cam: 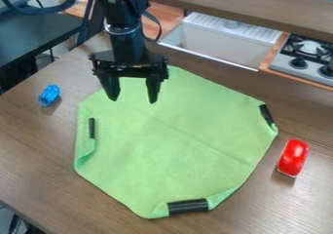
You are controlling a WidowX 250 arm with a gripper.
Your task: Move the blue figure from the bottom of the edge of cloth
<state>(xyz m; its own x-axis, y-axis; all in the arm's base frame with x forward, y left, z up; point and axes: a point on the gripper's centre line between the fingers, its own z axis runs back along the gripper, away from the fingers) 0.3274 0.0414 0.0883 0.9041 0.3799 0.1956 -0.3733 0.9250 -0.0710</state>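
Note:
The black gripper (133, 95) hangs over the upper left part of the green cloth (169, 140), its two fingers spread apart with nothing between them. To the left of the cloth, a small blue figure (49, 95) lies on the brown table, apart from the cloth's edge and to the left of the gripper. Several cloth edges are folded over and carry black pieces, one at the left, one at the right and one at the bottom.
A red object (292, 158) rests on the table (39, 155) to the right of the cloth. Behind the table are a white sink (221, 43) and a stove (305, 60) at the right. A dark surface (32, 33) stands at the upper left.

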